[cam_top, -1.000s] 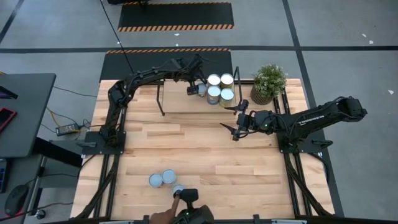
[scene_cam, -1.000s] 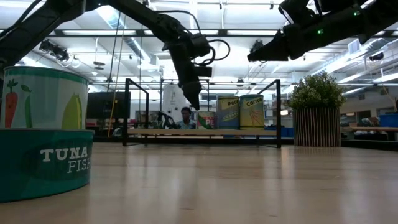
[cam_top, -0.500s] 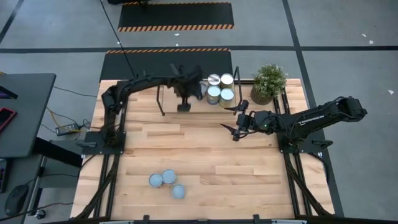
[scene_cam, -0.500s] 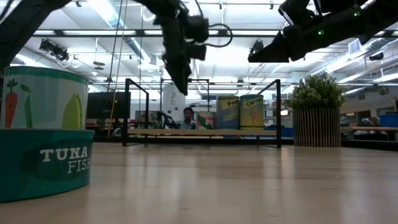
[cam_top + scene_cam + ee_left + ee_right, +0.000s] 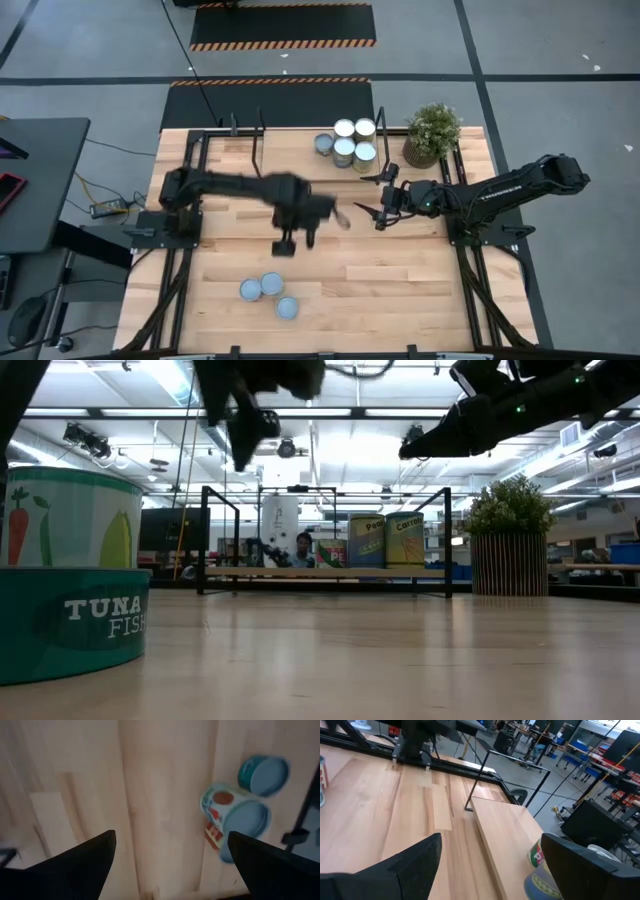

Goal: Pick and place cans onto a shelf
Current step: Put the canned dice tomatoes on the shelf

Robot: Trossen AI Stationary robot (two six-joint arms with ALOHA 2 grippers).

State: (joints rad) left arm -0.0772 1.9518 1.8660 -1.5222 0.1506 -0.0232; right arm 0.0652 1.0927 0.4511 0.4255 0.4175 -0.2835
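Observation:
Several cans (image 5: 345, 140) stand upright on the far right part of the shelf (image 5: 290, 160), a light-wood board in a black frame at the table's far side. Three more cans (image 5: 270, 292) stand close together near the table's near edge; they also show in the left wrist view (image 5: 240, 812) and close up in the low view (image 5: 70, 570). My left gripper (image 5: 292, 240) hangs open over the table's middle, pointing down, a short way on the far side of those three cans, its fingers (image 5: 85, 860) empty. My right gripper (image 5: 368, 212) waits open right of centre.
A potted plant (image 5: 432, 132) stands at the far right corner beside the shelf. The shelf's black posts (image 5: 210, 540) rise above the board. Bare wood (image 5: 400, 280) lies between the near cans and the right arm.
My left gripper has swung from the cans on the shelf toward the near edge, out over the table's middle, and has tipped until it points down. It has stayed open and empty. A person's hand at the near edge beside the three cans has withdrawn.

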